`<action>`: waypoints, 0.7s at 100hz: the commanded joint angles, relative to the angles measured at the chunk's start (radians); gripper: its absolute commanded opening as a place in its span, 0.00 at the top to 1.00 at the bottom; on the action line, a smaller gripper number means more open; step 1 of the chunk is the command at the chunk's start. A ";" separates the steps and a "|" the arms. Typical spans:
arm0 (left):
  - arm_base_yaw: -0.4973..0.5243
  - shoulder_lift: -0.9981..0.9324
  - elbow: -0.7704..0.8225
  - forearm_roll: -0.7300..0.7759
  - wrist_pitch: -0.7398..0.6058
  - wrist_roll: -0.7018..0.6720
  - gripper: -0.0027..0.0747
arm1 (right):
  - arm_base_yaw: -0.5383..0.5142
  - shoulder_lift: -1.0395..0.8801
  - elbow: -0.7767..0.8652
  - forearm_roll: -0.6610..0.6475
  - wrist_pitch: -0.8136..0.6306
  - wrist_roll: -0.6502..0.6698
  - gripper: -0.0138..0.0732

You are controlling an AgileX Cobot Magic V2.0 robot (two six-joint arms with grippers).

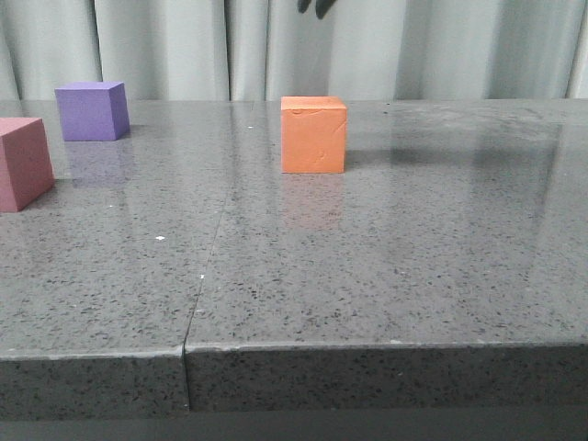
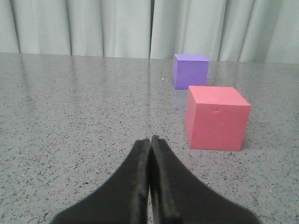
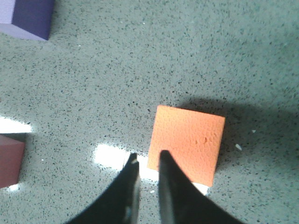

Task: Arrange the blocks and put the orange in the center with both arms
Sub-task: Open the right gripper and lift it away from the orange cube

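You have the orange cube (image 1: 313,134) standing alone on the worktop (image 1: 386,266), near the middle of its width and toward the far edge, while the purple cube (image 1: 91,110) and pink cube (image 1: 22,163) sit together by the left edge, the purple one farther back. Your right claw (image 3: 146,161) hangs above the orange cube, looking down on its top face; its fingers are nearly together, a narrow gap between them, holding nothing, and the cube lies just off to one side of the tips rather than between them. Your left claw (image 2: 150,142) is low over the worktop, fingers pressed together and empty, with the pink cube near it and the purple one beyond. The right arm is the nearer to the orange cube; you would need to widen that claw and centre it over the cube.
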 commanded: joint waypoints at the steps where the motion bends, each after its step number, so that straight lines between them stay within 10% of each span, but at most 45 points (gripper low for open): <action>1: -0.007 -0.028 0.041 -0.005 -0.085 0.002 0.99 | -0.003 -0.089 -0.016 -0.001 0.084 -0.031 0.86; 70: -0.007 -0.028 0.041 -0.005 -0.085 0.002 0.99 | -0.003 -0.508 0.590 -0.163 -0.073 -0.032 0.92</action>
